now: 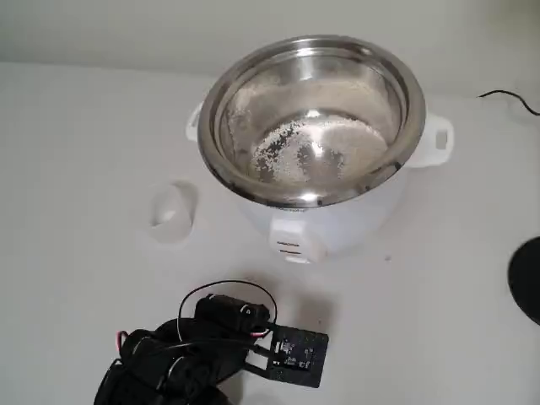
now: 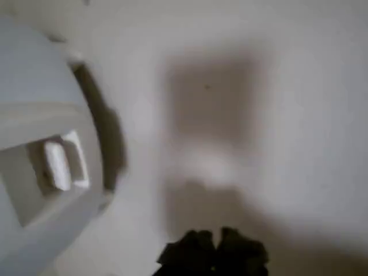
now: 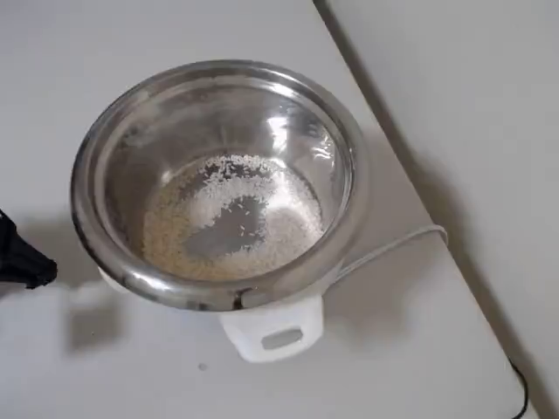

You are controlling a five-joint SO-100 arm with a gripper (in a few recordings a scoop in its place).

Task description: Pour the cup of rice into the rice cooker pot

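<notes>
Lying on its side on the white worktop (image 1: 76, 169), the cup (image 1: 173, 211) rests left of the rice cooker pot (image 1: 312, 118), rice (image 1: 316, 152) inside; the hand (image 2: 214, 253) blurred, its spread unclear.

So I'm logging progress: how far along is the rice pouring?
Looks done: white rice grains lie in the shiny steel cooker pot, and the small translucent plastic cup stands on the table beside the cooker, apart from the arm. In hand: nothing; the dark fingers look empty in the wrist view. Left: seemingly nothing.
</notes>
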